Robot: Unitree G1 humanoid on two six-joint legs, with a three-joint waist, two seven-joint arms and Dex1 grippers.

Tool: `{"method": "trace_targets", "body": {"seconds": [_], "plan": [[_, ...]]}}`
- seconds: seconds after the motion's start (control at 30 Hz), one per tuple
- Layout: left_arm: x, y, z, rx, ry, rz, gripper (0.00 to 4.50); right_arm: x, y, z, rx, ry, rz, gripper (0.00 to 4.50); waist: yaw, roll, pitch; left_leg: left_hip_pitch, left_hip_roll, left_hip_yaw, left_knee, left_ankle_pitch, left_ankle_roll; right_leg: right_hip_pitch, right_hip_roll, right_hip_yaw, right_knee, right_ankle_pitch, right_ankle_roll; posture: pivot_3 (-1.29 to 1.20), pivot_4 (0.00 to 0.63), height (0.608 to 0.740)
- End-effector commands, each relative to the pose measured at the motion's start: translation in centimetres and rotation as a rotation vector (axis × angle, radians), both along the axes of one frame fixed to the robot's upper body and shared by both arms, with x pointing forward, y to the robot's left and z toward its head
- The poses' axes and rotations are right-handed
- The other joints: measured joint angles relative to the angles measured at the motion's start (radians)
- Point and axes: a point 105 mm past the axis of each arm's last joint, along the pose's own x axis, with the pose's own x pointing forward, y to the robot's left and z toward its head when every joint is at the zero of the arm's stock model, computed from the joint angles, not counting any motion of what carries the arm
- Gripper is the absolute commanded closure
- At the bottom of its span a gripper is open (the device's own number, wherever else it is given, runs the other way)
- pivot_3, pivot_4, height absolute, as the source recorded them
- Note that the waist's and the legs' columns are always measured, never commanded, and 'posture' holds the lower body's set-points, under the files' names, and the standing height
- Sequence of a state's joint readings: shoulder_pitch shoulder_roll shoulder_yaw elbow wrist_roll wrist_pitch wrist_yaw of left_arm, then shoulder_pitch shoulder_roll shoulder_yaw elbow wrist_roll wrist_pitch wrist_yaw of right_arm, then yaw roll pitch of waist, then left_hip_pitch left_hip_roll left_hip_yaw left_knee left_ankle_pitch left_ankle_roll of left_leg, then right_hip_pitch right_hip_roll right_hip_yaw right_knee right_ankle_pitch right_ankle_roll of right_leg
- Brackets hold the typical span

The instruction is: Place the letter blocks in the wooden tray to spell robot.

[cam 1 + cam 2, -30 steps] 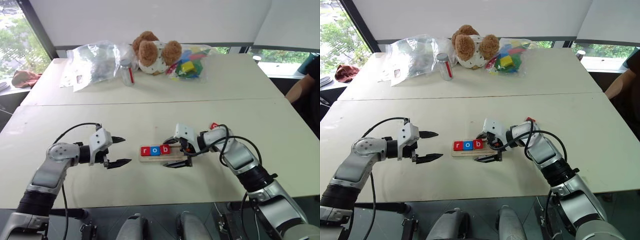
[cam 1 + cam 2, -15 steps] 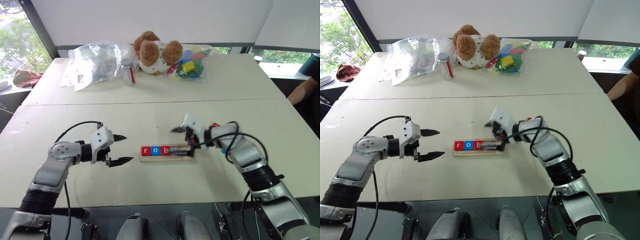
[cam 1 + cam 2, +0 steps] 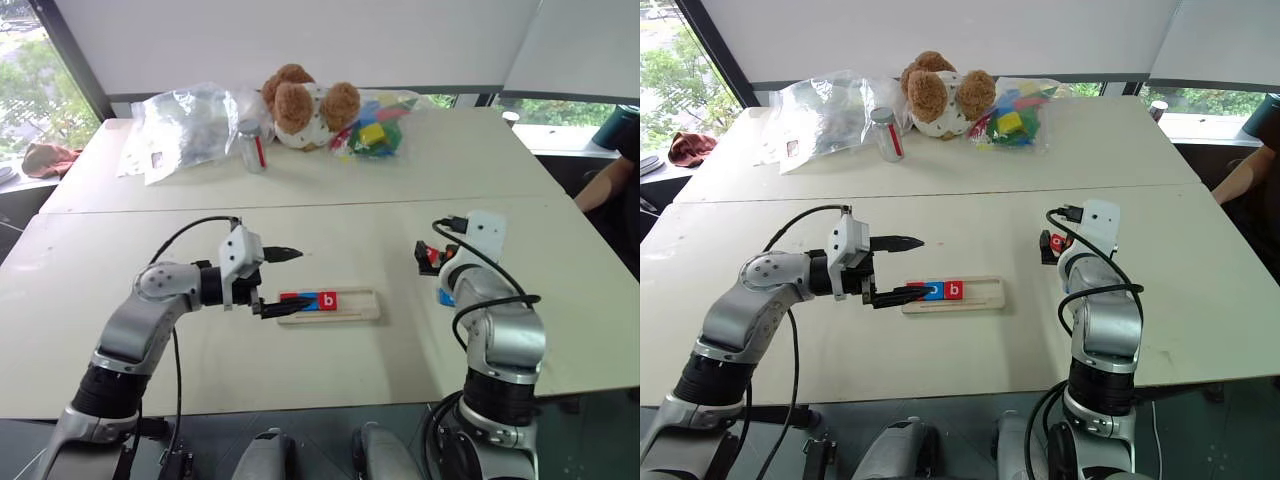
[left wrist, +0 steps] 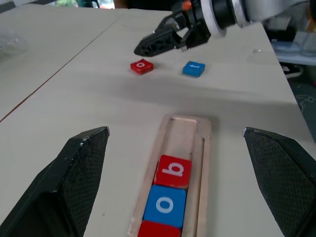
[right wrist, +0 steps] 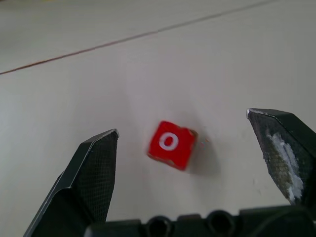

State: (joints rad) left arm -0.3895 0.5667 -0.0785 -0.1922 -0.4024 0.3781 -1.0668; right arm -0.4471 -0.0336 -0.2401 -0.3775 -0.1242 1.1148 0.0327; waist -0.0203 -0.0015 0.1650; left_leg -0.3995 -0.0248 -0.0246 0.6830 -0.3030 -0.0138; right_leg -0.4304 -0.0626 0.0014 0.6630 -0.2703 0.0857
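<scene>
Right hand (image 5: 182,163) gapes over red "o" block (image 5: 172,144).

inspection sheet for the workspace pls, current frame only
surface: pale table, a seam across it.
job's things: wooden tray holds red, blue o and red b tiles; red o tile and blue tile loose on the table.
clutter: teddy bear, plastic bags, jar, bagged toy blocks.
grippers: left gripper open at the tray's end; right gripper open over the red o tile.
cables: black, along both arms.
surroundings: windows; a person's arm.
</scene>
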Motion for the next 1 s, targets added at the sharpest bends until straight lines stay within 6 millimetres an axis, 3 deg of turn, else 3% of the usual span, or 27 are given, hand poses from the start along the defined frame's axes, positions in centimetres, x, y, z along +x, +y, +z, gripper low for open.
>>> {"method": "trace_targets", "body": {"seconds": [0.03,0.33,0.53,0.77,0.9,1.0], "plan": [[0.0,0.0,-0.1,-0.001,-0.009,0.021,0.0,0.8,0.9,0.3,0.045,-0.036,-0.002,0.02,-0.001,0.0,0.0,0.001,0.0,0.001,0.0,-0.001,0.001,0.0,0.0,0.0,0.0,0.0,0.0,0.0,0.15,0.74],[-0.8,0.3,-0.1,-0.015,-0.034,0.08,0.0,1.7,1.1,-1.8,0.097,0.01,-0.04,0.02,0.004,0.0,0.0,0.006,0.0,0.001,-0.001,-0.002,0.005,0.003,0.0,0.002,0.001,0.0,0.0,0.0,0.15,0.74],[-0.1,1.0,-0.6,-0.019,-0.057,0.166,0.0,2.9,2.0,-3.1,0.1,0.036,-0.013,0.02,-0.001,0.0,0.0,0.008,0.001,0.001,-0.001,-0.002,0.005,0.004,0.001,0.004,0.001,0.0,0.0,0.0,0.15,0.74],[0.0,1.0,-0.3,-0.069,-0.04,0.195,0.0,3.0,1.8,-3.2,0.078,0.032,-0.008,3.42,-0.002,0.0,0.0,0.008,0.001,0.002,-0.001,-0.002,0.005,0.004,0.001,0.004,0.001,0.0,0.0,0.0,0.15,0.74],[-0.1,0.9,-0.7,-0.062,-0.032,0.187,0.0,2.6,2.1,-1.7,0.033,-0.012,0.022,3.41,-0.001,0.0,0.0,0.008,0.002,0.002,-0.001,-0.002,0.005,0.005,0.001,0.004,0.001,0.0,0.0,0.0,0.15,0.74],[-0.3,1.1,-1.0,-0.041,-0.023,0.17,0.0,0.9,2.6,-0.2,-0.007,-0.047,0.087,3.41,0.002,0.0,0.0,0.008,0.002,0.002,-0.002,-0.002,0.005,0.004,0.001,0.005,0.001,0.0,0.0,0.0,0.15,0.74]]}}
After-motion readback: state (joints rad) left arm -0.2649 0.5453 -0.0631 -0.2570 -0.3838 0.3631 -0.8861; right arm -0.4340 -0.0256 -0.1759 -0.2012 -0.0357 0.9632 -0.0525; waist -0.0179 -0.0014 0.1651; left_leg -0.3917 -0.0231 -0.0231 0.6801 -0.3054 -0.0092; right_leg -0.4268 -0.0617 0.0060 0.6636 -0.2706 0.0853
